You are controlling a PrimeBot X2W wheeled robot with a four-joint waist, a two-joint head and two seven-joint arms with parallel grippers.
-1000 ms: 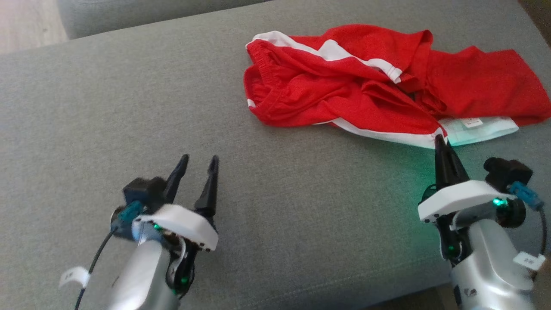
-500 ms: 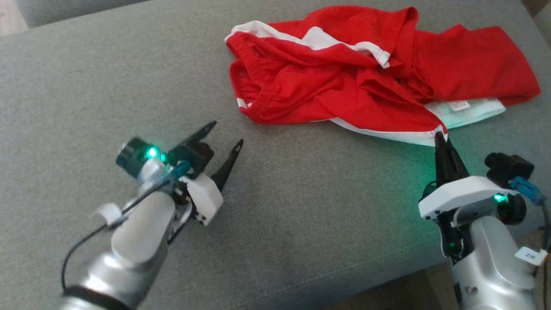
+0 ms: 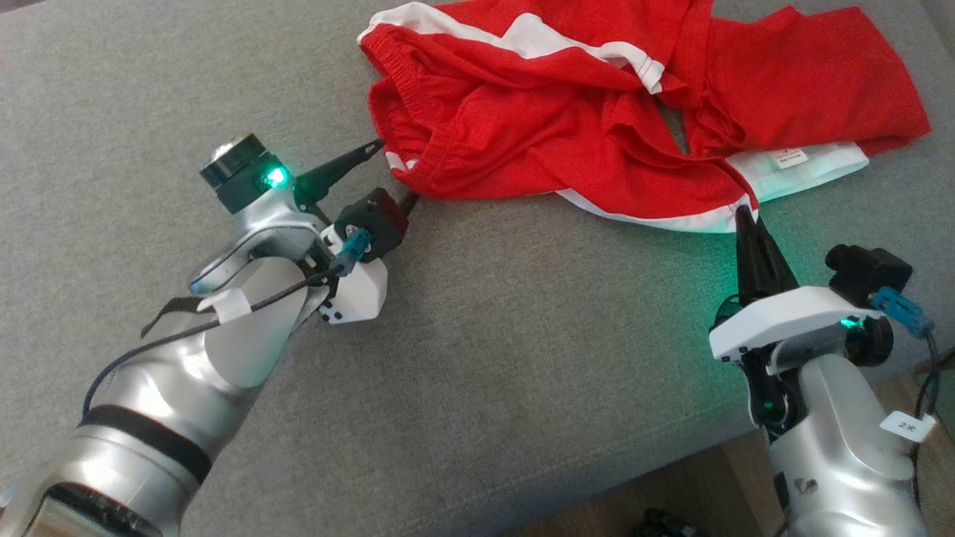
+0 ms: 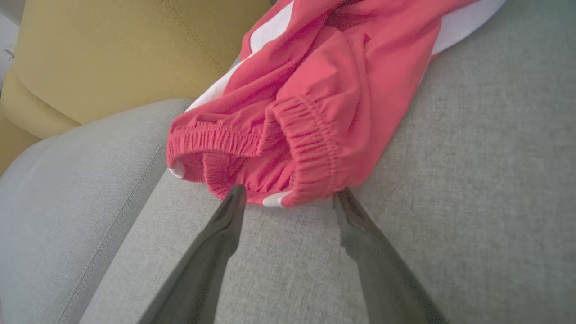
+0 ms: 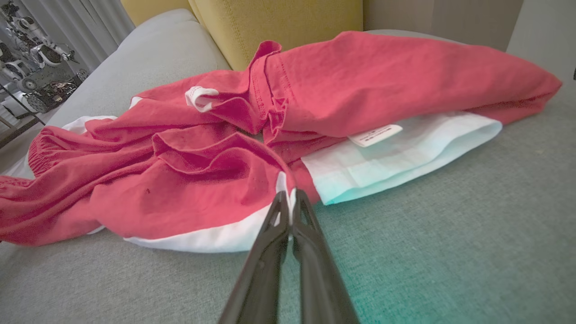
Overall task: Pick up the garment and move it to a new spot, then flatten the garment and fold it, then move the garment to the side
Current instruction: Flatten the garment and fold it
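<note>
1. The garment [image 3: 567,127] [image 4: 315,112] [image 5: 180,180], a pair of red shorts with white side stripes, is lying crumpled on the far part of the grey sofa seat [image 3: 522,335], toward the robot's right.
2. Its gathered elastic waistband [image 4: 310,144] is bunching at the end nearest the left arm. At the opposite end a pale lining [image 5: 405,153] carrying a white label [image 5: 375,135] is sticking out from under the red cloth.
3. The right fingers [image 3: 741,220] [image 5: 288,216] are pressing tightly together and pinching the near white-edged corner of the garment's hem between their tips.
4. The left fingers [image 3: 351,156] [image 4: 225,225] are standing spread wide and gripping nothing. Their tips are sitting one on each side of the waistband's folded edge, right at the cloth and low over the seat.
5. Both silver forearms are reaching in from the near edge of the seat, with green lights glowing at the wrists.
6. A mustard-yellow cushion [image 4: 112,54] [image 5: 279,22] is rising behind the garment, and a strip of wooden floor [image 3: 716,485] is showing below the seat's front edge.
</note>
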